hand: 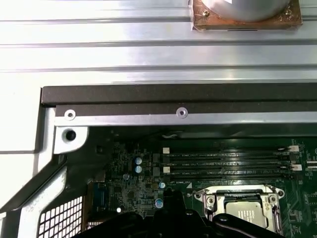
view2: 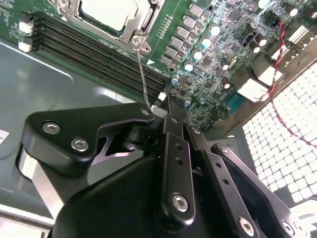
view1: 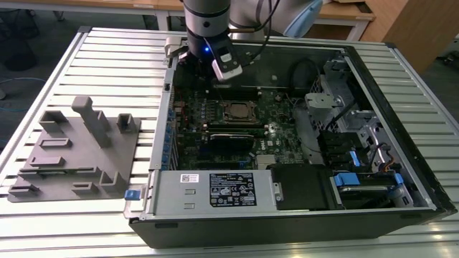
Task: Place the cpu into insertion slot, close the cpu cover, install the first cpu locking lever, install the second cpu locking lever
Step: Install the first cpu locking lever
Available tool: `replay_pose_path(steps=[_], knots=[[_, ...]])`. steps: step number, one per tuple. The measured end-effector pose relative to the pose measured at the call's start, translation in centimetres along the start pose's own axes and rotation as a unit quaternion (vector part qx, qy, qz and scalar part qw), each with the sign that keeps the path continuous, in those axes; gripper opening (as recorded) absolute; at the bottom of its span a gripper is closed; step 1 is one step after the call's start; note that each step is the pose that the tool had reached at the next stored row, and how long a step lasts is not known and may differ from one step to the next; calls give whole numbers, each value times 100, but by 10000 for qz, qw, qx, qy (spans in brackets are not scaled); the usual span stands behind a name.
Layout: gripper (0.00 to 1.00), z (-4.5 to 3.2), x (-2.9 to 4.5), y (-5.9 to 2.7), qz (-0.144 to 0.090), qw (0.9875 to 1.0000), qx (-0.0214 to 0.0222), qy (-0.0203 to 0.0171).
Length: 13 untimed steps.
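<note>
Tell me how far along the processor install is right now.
Nearly done, by the look of it: the chip sits in place with the metal cover lying flat around it. In hand: a thin lever stands up off the board, its free end right at the gripper; whether it is gripped I can't tell. Left: that lever is not latched down yet.
</note>
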<state>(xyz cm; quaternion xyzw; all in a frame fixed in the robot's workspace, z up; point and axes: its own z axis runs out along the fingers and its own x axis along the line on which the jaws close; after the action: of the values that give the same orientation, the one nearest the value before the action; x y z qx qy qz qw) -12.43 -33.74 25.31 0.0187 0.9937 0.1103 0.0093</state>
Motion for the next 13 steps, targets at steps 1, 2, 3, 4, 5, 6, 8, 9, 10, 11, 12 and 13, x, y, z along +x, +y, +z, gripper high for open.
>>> replay_pose_path(steps=[1, 2, 3, 4, 5, 6, 8, 9, 10, 11, 12, 13], knots=[[11, 3, 0, 6, 0, 10000, -5, 0], [11, 6, 1, 12, 0, 10000, -9, 0], [11, 9, 1, 18, 0, 10000, -13, 0], [11, 11, 1, 23, 0, 10000, -18, 1], [11, 14, 1, 29, 1, 10000, -22, 1], [11, 17, 1, 33, 1, 10000, -28, 1], [11, 21, -8, 37, 1, 10000, -36, 1], [11, 21, -20, 38, 1, 10000, -36, 2], [11, 22, -36, 39, 1, 10000, -36, 3], [11, 22, -54, 39, 2, 10000, -36, 4], [11, 23, -75, 40, 2, 10000, -36, 5], [11, 24, -97, 41, 2, 10000, -36, 7]])
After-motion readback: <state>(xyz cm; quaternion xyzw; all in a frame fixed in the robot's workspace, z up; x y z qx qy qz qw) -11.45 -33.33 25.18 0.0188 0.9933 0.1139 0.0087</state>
